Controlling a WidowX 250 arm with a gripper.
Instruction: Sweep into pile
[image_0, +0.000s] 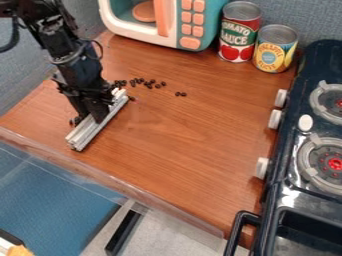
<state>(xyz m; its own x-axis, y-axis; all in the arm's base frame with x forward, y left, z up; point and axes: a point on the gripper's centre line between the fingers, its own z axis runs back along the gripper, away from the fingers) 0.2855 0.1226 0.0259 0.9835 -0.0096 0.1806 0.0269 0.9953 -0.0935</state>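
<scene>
while fast in the gripper (99, 114), pale bar (84, 135) lengthwise lower left to upper right

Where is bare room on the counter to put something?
Widest: the brown wooden counter between the silvery ridged bar and the black toy stove. Narrower: between the teal toy microwave and the small black beads. Crowded: the view's left, with bar, beads and black robot hand; the back, with microwave and two metal cans.
</scene>
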